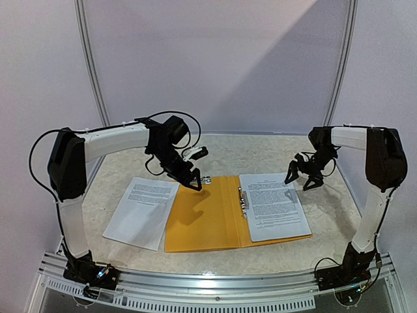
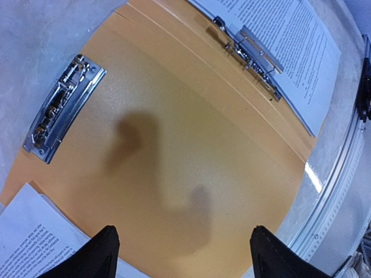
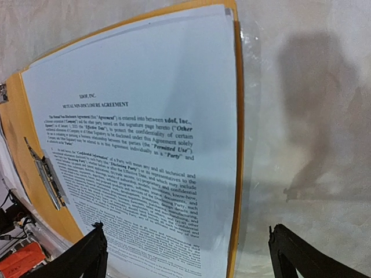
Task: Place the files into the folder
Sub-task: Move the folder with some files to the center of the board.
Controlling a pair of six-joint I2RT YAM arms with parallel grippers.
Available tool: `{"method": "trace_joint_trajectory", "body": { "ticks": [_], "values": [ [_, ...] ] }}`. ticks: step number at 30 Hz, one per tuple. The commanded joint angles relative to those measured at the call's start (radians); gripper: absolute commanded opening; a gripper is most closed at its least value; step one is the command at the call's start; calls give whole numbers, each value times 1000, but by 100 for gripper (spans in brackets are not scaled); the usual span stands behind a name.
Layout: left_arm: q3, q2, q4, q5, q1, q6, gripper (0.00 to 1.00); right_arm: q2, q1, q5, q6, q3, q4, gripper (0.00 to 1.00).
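Top external: open folder [image 1: 202, 222] holds files [image 1: 273, 202]; both hands empty, spread wide.

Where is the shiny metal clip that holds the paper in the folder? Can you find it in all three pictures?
Top external: the metal clip sits mid-picture, on the left edge of the clipped sheet.
Left wrist: at the upper right, the metal clip lies diagonally.
Right wrist: at the lower left, the metal clip shows as a thin bar.
Shared landmark: the open orange folder under it.
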Motion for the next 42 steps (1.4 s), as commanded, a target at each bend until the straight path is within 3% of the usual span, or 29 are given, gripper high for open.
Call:
{"method": "trace_joint_trajectory", "body": {
  "ticks": [1,32,42],
  "values": [
    [22,6,-1,-4,12,10,79,-6,44,92,43,9,65,96],
    [40,7,-11,-10,12,21,79,62,132,79,96,4,127,99],
    [66,10,-13,-9,12,32,79,30,132,108,99,112,58,99]
  ]
}}
